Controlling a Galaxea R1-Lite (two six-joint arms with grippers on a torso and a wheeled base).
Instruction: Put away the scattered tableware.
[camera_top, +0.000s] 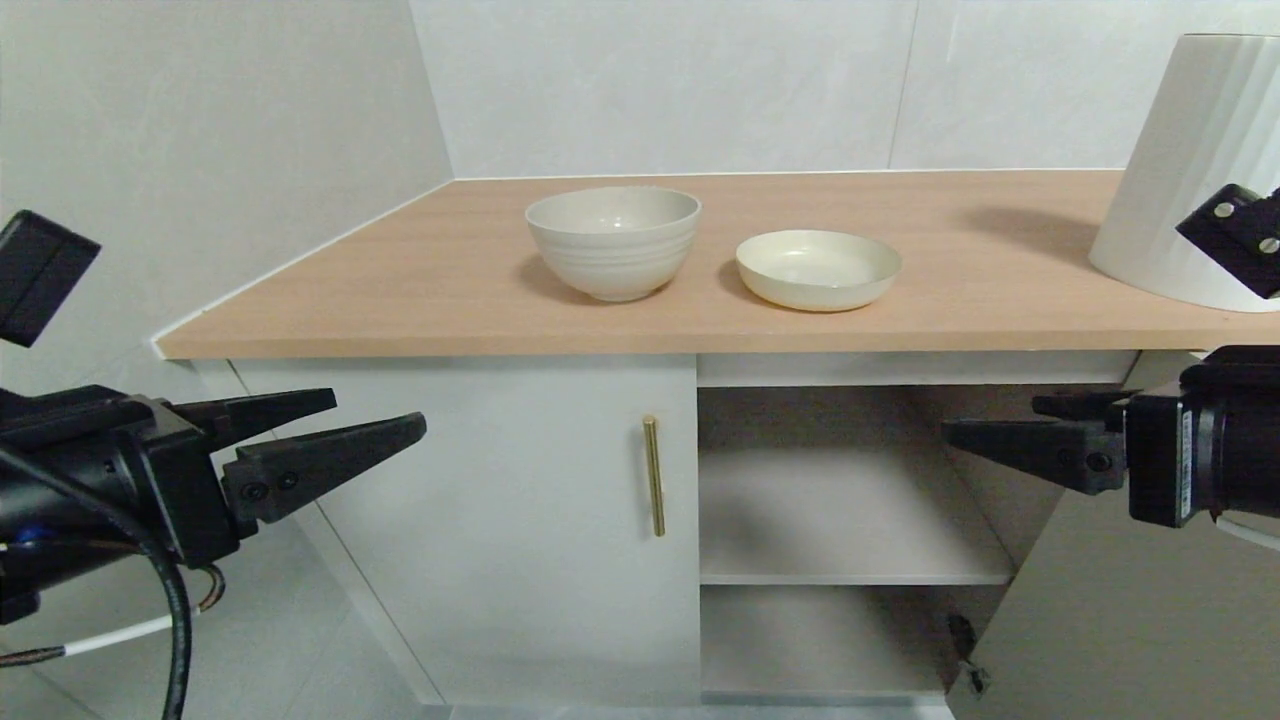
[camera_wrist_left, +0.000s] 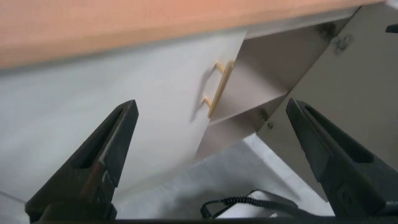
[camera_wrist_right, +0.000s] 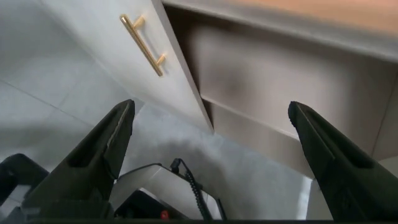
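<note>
A deep cream bowl stands on the wooden counter, with a shallow cream dish just to its right. Below the counter the right cupboard door is swung open, showing two bare shelves. My left gripper hangs open in front of the closed left door, below counter height. My right gripper is open too, level with the upper shelf at the cupboard's right side. Both are well below the dishes. The wrist views show each gripper's fingers spread wide with nothing between.
A tall white ribbed container stands on the counter's right end. The closed left door carries a gold bar handle. White walls meet in a corner behind and left of the counter. The floor is pale tile.
</note>
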